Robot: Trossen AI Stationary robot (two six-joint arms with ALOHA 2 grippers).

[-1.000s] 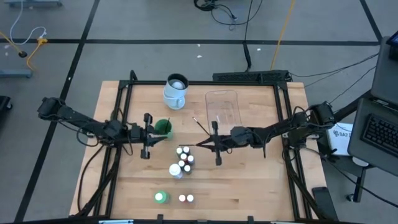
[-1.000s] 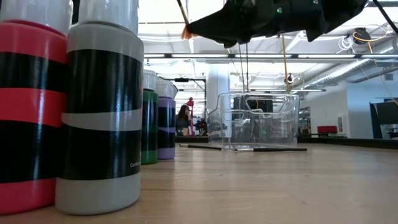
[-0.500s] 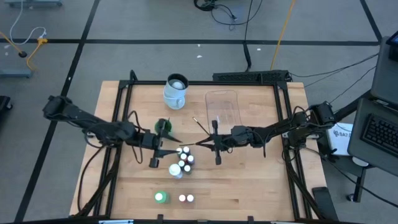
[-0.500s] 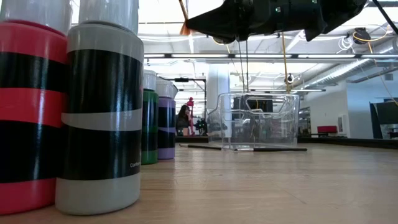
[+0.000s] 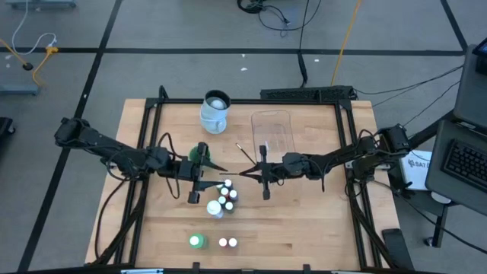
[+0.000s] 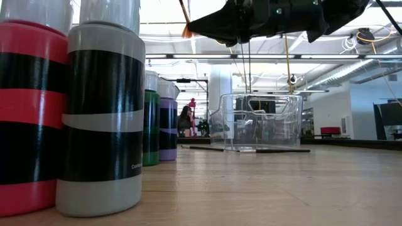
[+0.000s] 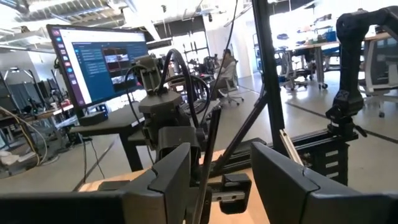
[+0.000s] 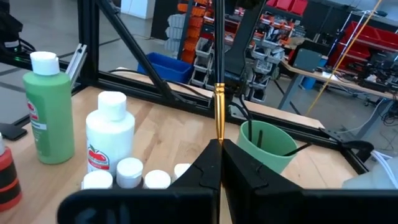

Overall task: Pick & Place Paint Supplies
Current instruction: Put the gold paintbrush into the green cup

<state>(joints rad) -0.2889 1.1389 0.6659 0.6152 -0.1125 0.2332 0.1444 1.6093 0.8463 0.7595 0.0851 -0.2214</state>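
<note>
My right gripper (image 5: 255,176) hangs above mid-table, shut on a thin brush (image 8: 219,74) that sticks out past its fingertips. My left gripper (image 5: 202,184) is open and touches nothing; it hovers between the green cup (image 5: 199,154) and the cluster of tiny white-capped bottles (image 5: 225,194). The cup stands on its base with brush handles sticking out (image 8: 270,146). A taller white bottle (image 8: 111,140) and a green bottle (image 8: 48,112) stand upright on the wood. Another brush (image 5: 245,152) lies flat near the clear tray (image 5: 274,131). My right gripper pinches the brush between its two fingertips at the orange-gold stretch of the shaft (image 8: 219,127). The fingers come level from the table's right and lie along the brush. The brush is lifted clear of the table, its dark shaft (image 6: 183,12) slanting up and away from the fingers.
A white cup (image 5: 215,112) stands near the far edge, left of the tray. Two tiny bottles (image 5: 227,243) stand beside the green bottle (image 5: 196,242) near the near edge. Black frame rails run along both table sides. Bare wood lies right of the bottles.
My left gripper has moved from beside the green cup toward the table's right and slightly toward the near edge, closing on the bottle cluster. My right gripper has kept still with the brush.
</note>
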